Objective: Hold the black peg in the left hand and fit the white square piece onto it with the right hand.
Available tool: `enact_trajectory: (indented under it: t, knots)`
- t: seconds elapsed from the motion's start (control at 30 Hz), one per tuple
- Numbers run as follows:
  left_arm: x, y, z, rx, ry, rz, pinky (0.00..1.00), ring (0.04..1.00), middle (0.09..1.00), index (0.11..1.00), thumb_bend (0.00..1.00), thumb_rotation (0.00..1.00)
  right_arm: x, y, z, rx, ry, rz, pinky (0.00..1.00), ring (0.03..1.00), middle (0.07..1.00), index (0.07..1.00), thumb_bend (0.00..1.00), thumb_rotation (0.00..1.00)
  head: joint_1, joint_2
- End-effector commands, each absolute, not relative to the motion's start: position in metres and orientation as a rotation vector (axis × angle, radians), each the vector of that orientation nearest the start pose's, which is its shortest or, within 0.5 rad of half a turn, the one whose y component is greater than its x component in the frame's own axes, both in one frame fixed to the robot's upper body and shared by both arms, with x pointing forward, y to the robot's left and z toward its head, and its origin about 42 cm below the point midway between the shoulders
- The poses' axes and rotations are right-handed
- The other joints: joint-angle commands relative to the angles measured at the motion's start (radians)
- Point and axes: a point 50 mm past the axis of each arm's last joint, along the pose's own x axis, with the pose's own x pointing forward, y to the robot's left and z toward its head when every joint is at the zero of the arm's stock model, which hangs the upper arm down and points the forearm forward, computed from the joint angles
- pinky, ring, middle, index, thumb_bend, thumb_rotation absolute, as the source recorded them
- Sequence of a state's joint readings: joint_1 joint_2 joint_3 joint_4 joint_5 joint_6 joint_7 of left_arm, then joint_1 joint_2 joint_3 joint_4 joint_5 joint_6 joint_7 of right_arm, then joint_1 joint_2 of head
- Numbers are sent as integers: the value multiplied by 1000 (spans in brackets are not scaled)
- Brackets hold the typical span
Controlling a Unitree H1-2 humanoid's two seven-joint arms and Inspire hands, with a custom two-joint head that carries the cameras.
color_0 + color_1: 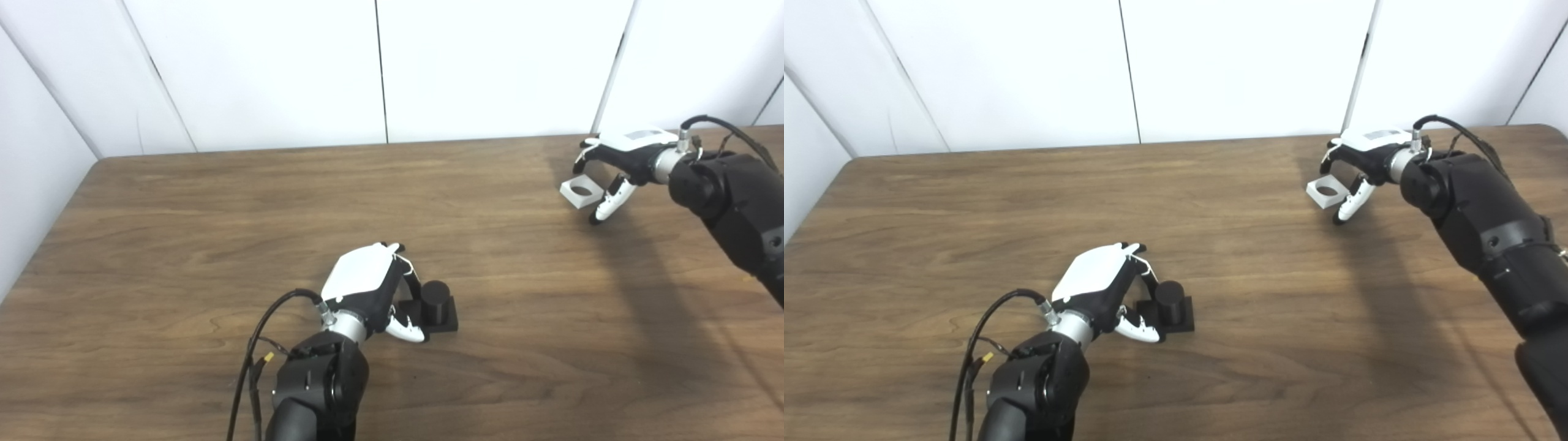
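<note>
Peg-to-piece separation is what matters here. Black peg [435,301] stands upright on its square base near the table's [184,245] front centre, axis vertical. Left hand [373,288] sits just beside it on the left, fingers curled round the base's near side, thumb low at the front; whether they truly pinch it I cannot tell. White square piece [580,191] lies flat, well apart, toward the far right, hole facing up. Right hand [615,165] arches over it, fingers spread, tips either side, apparently not clamped yet. Judgement: right hand must close, lift, then carry the piece leftward and nearer, hole lined over the peg's vertical axis.
</note>
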State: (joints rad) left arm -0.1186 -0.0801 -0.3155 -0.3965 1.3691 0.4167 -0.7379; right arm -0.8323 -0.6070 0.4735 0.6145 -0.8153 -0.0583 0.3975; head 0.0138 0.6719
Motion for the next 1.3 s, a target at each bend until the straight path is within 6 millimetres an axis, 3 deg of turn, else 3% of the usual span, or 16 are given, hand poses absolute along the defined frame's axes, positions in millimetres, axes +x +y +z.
enact_trajectory:
  t: [0.0, 0.6, 1.27]
  knots:
    - [286, 109, 200, 1166, 138, -337, 1000, 1000, 960, 479, 527, 58, 522, -319, 293, -1688, 15, 394, 1000, 1000, 970, 779, 820, 290, 1, 1]
    - [285, 107, 200, 1158, 139, -336, 1000, 1000, 959, 479, 526, 57, 521, -318, 283, -1681, 27, 414, 1000, 1000, 971, 755, 795, 282, 4, 0]
    - [286, 106, 200, 1155, 137, -332, 1000, 1000, 958, 479, 526, 55, 521, -318, 281, -1658, -2, 406, 1000, 1000, 949, 624, 725, 211, 6, 1]
